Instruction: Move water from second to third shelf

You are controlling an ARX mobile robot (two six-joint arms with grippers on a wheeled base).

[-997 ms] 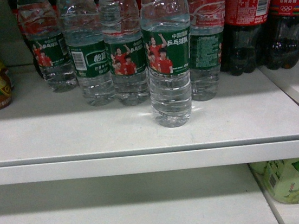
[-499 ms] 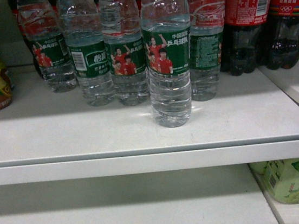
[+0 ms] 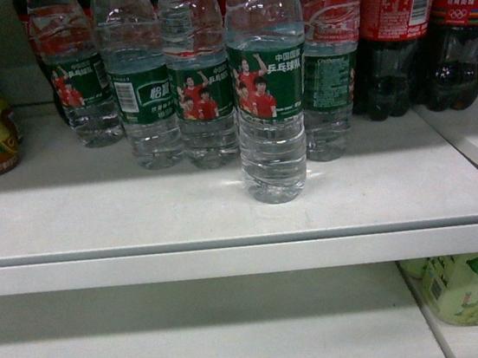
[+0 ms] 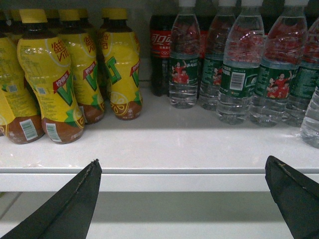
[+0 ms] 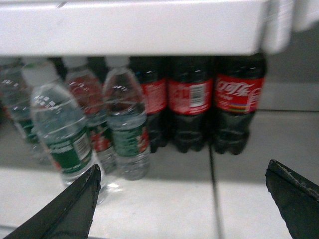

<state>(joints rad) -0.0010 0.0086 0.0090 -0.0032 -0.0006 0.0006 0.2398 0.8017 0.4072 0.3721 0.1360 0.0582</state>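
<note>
Several clear ribbed water bottles with green labels stand on a white shelf [image 3: 139,217]. One water bottle [image 3: 269,88] stands in front of the row, nearest the shelf's front edge. In the left wrist view the water bottles [image 4: 244,69] stand at the upper right, and my left gripper [image 4: 182,167] is open in front of the shelf edge [image 4: 164,180], holding nothing. In the right wrist view a front water bottle [image 5: 60,134] stands at the left, just beyond the left fingertip of my right gripper [image 5: 182,172], which is open and empty. Neither gripper shows in the head view.
Dark cola bottles [image 3: 412,27] stand right of the water. Yellow tea bottles [image 4: 55,74] fill the shelf's left side. A lower shelf [image 3: 198,341] lies beneath, with green bottles [image 3: 475,285] at its right. Another shelf's underside [image 5: 134,27] hangs above in the right wrist view.
</note>
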